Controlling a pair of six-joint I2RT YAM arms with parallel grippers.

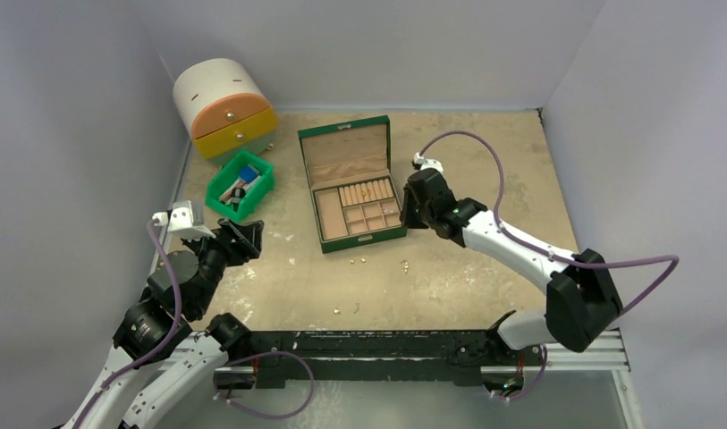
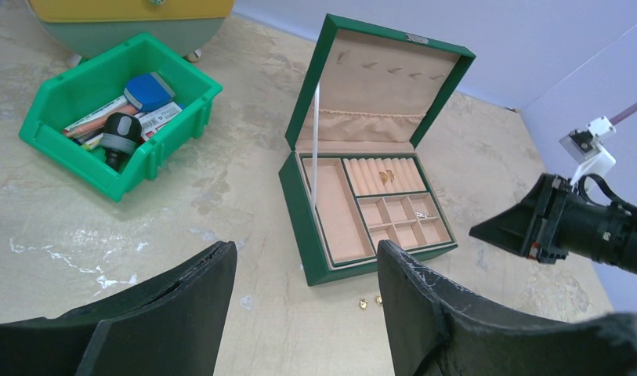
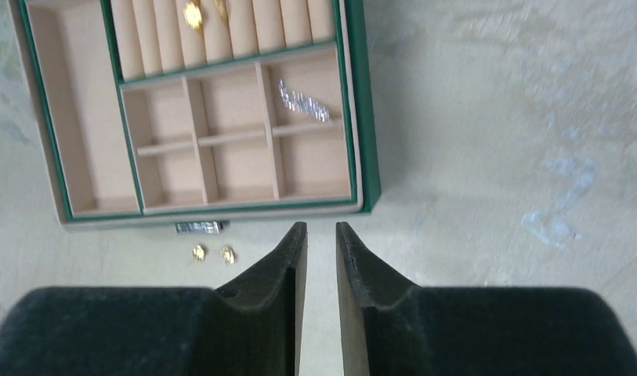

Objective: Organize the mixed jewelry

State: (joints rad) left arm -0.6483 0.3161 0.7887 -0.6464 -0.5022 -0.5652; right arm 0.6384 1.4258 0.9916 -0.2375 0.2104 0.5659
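Two hands hang over a sandy table point(image 1: 494, 152) with an open green jewellery box point(image 2: 298, 207) at its middle. The left hand point(image 2: 305, 260) sits at the near left, its jaws well apart and with nothing between them, facing the box. The right hand point(image 3: 321, 229) is just beside the box's near right corner, above the table; its fingers are nearly together, with a slim gap between them and nothing in it.

The mixed jewelry is partly in the box and partly loose. A gold piece point(image 3: 193, 14) rests on the ring rolls in the far part of the tray, with another just right of it. A silver chain piece point(image 3: 303, 102) lies in the far right small compartment. Two gold studs point(image 3: 213, 254) lie side by side on the table just near of the box's front wall. One more gold bit point(image 1: 404, 264) lies to their right, and two others point(image 1: 347, 309) lie nearer the arm bases.

At the far left stand a green bin point(image 2: 80, 168) holding a blue item and other bits, and behind it a rounded drawer unit point(image 1: 221, 107) in white, orange and yellow.
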